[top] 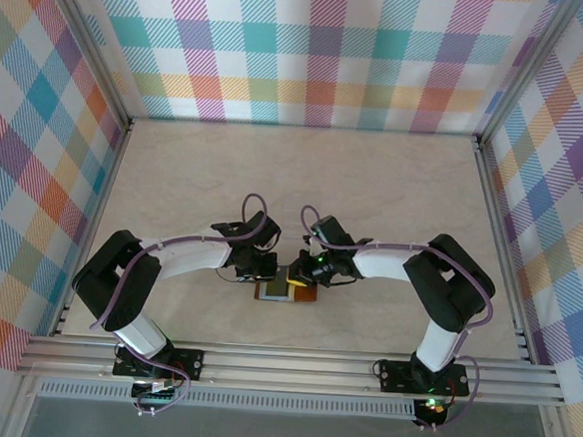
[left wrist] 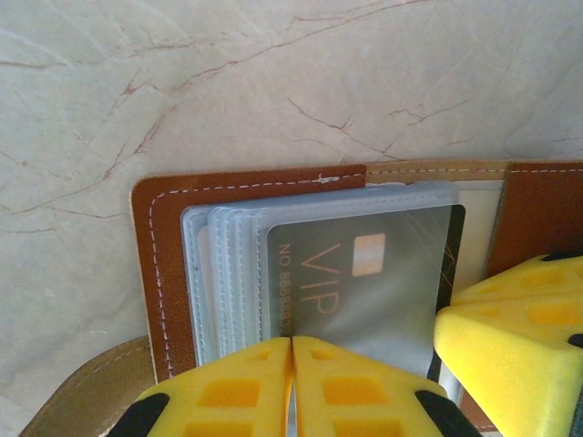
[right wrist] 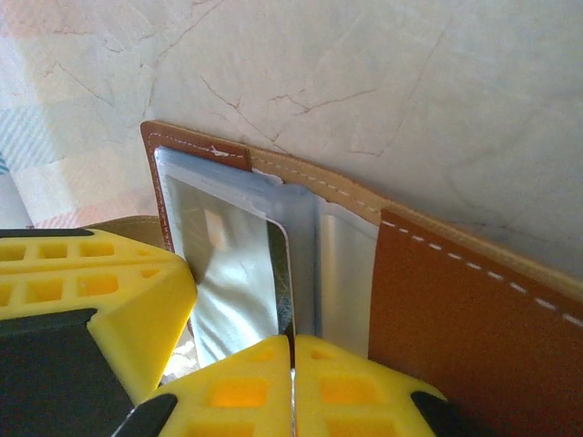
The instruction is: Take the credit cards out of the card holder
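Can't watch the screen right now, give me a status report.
Left gripper and right gripper: jaws shut at the sleeves. Wallet open, dark card inside its sleeve. Nothing blocking.

White-and-black arms (top: 184, 256) carry purple cables (top: 257, 204); the fingers (left wrist: 237, 391) are yellow, waffle-patterned.

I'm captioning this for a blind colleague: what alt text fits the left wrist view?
The left gripper, yellow-fingered, is shut on the near edge of a clear sleeve holding a dark VIP credit card, inside an open brown card holder lying on a pale marbled table. Another yellow finger sits at lower right.
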